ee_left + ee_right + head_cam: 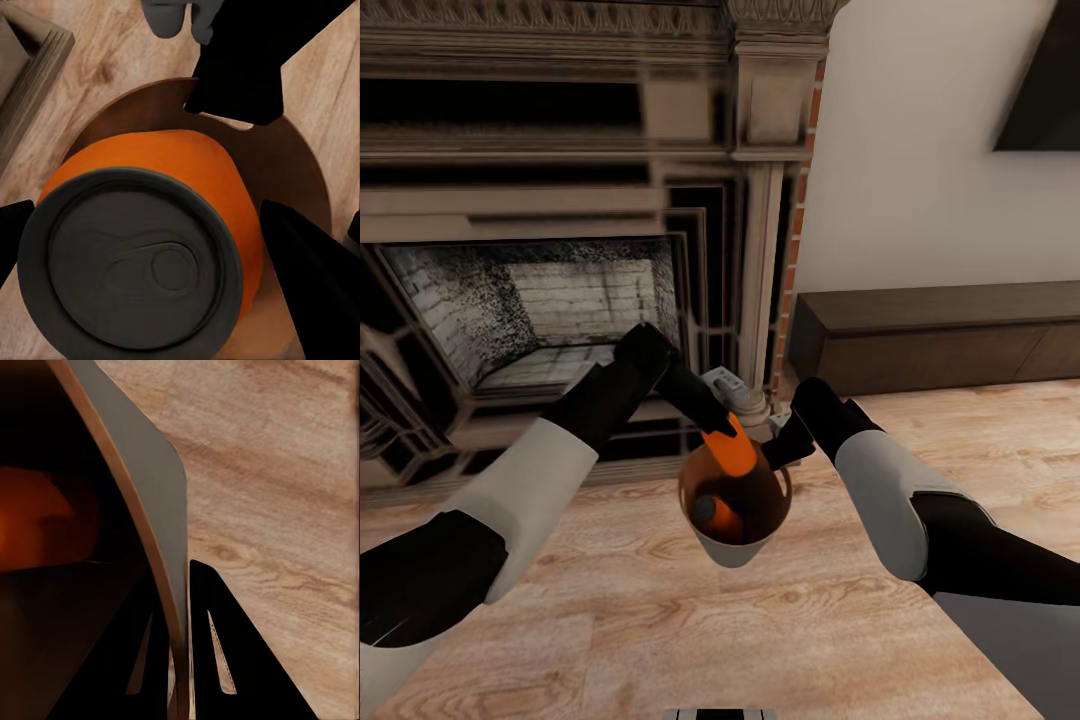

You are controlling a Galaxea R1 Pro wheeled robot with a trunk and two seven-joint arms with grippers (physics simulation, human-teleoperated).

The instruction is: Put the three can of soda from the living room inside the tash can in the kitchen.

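Head view: the trash can (pixel 735 545) is held up above the wood plank floor (pixel 660 620), in front of the fireplace (pixel 550 300); pale grey outside, brown inside. The right gripper (pixel 788 440) is pinched on the bin's far-right rim — in the right wrist view its two dark fingers (pixel 217 660) sit one inside and one outside the thin wall (pixel 142 472), nearly closed on it.

The left gripper (pixel 722 440) reaches in from the far left over the bin's mouth, holding an orange soda can (pixel 728 448) tilted at the rim; the left wrist view shows that can (pixel 150 240) end-on, grey top with pull tab facing the camera, a black finger (pixel 315 277) against its side and another at the opposite edge — closed on the can, brown bin interior (pixel 292 165) right behind it. A second can (pixel 718 515), orange-sided with grey top, lies at the bottom of the bin; an orange glow (pixel 37 517) shows inside the bin in the right wrist view.

Right of the fireplace: low dark-brown cabinet (pixel 950 335) along the white wall; black TV corner (pixel 1045 90) at upper right.
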